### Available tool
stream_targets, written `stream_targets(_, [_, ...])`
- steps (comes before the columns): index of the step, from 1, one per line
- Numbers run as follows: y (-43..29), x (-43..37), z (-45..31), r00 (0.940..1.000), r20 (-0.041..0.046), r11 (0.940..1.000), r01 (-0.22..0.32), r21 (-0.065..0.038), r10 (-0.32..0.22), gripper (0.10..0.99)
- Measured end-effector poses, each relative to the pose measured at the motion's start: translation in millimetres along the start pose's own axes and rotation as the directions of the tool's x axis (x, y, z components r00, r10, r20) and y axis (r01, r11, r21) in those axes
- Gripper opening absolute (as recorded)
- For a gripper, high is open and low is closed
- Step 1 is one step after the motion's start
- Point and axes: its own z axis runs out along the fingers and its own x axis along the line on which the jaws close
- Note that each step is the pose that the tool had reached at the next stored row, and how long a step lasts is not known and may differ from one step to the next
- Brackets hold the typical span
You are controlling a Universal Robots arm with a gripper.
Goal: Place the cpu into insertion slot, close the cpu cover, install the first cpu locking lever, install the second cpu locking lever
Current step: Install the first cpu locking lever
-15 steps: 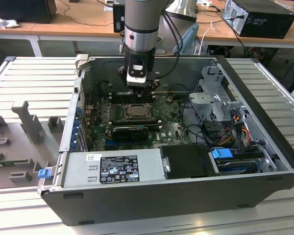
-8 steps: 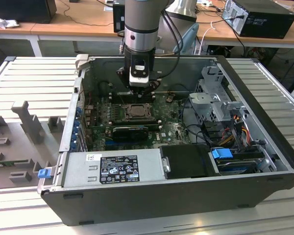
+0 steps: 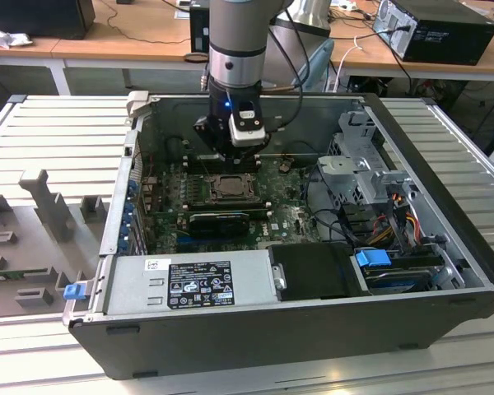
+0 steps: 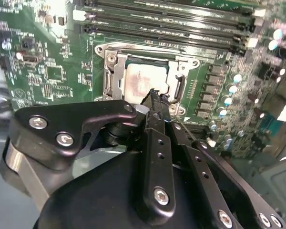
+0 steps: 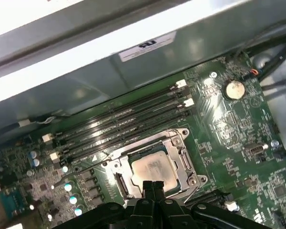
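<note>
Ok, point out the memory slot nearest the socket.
The slot running right alongside the socket; the other three lie beyond it, toward the case wall.

- The computer case [image 3: 255, 329] is set on the table [image 3: 58, 132].
- The motherboard [image 3: 290, 218] is laid on the case floor.
- The cpu [image 5: 152, 169] is seated in the insertion slot [image 5: 120, 185], near the motherboard's middle, and is framed by the cpu cover [image 5: 183, 160].
- The memory slots [image 5: 119, 124] are ranged just beside the insertion slot.
- The end effector [image 5: 153, 183] is held over the cpu's edge.
- The drive cage [image 3: 362, 164] is mounted at the exterior view's right.
</note>
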Motion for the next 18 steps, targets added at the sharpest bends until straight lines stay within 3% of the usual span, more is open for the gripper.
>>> stream_targets(4, [0.0, 0.0, 0.6, 0.9963, 0.0, 0.9963, 0.086, 0.001, -0.086, 0.106])
stream_targets(7, [0.0, 0.0, 1.1, 0.987, -0.0002, 0.987, 0.161, 0.002, -0.161, 0.106])
stream_targets(13, [0.0, 0.0, 1.9, 0.9546, -0.0007, 0.9546, 0.298, 0.003, -0.298, 0.106])
stream_targets(16, [0.0, 0.1, 2.1, 0.9342, -0.001, 0.9342, 0.357, 0.004, -0.357, 0.106])
stream_targets(18, [-1.8, 4.7, 2.3, 0.9321, -0.0008, 0.9321, 0.362, 0.003, -0.362, 0.106])
